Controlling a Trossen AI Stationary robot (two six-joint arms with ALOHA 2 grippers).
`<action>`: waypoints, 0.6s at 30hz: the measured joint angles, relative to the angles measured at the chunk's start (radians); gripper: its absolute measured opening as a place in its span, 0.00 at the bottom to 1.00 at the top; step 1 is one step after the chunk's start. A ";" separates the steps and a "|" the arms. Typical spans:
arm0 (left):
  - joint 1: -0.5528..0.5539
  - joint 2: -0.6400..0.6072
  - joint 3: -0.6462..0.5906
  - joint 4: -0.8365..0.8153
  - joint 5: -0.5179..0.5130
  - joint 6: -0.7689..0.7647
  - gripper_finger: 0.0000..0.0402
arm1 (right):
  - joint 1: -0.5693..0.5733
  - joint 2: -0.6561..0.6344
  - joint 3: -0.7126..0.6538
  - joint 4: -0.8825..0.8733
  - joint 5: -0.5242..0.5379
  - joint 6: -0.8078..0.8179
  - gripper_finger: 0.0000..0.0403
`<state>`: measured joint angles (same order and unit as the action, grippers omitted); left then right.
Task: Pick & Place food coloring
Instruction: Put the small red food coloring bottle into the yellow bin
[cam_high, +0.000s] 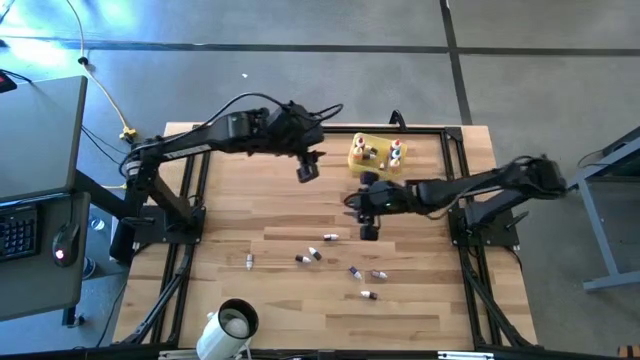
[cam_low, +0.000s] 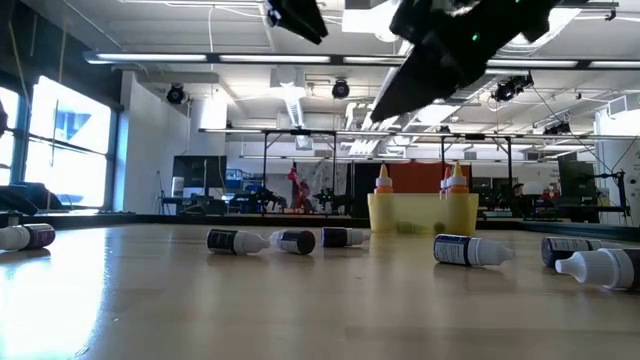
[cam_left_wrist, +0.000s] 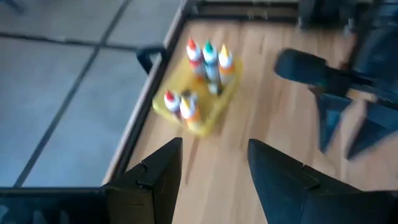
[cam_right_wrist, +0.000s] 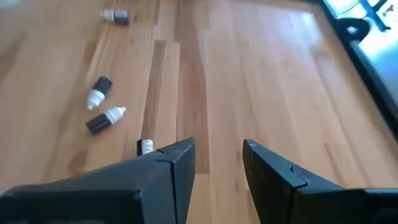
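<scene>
Several small food coloring bottles (cam_high: 310, 256) lie on their sides across the middle of the wooden table, also seen as bottles (cam_low: 290, 241) in the low view and bottles (cam_right_wrist: 99, 92) in the right wrist view. More bottles (cam_left_wrist: 208, 59) stand upright in a yellow tray (cam_high: 358, 140) at the table's far side. My left gripper (cam_high: 308, 168) hangs high, left of the tray, open and empty (cam_left_wrist: 214, 168). My right gripper (cam_high: 368, 218) hovers just in front of the tray, above the lying bottles, open and empty (cam_right_wrist: 217, 162).
A white mug (cam_high: 232, 325) lies at the table's near edge, left of centre. A black metal frame (cam_high: 455, 180) runs round the tabletop. The yellow tray's wall (cam_low: 420, 215) stands behind the lying bottles. Bare wood lies to the table's right of the bottles.
</scene>
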<state>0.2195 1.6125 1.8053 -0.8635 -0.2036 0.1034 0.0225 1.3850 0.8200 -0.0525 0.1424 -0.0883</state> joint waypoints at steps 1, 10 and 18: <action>-0.001 -0.009 0.000 -0.036 -0.002 -0.004 0.44 | -0.001 0.028 0.000 0.021 -0.005 -0.005 0.31; -0.024 -0.185 -0.260 -0.037 -0.095 -0.072 0.44 | 0.019 0.208 0.000 0.195 -0.127 0.011 0.28; -0.024 -0.485 -0.719 0.391 -0.036 -0.075 0.44 | 0.072 0.290 0.000 0.330 -0.143 0.063 0.28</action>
<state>0.1959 1.1271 1.0864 -0.4724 -0.2394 0.0284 0.0941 1.6750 0.8200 0.2779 -0.0006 -0.0258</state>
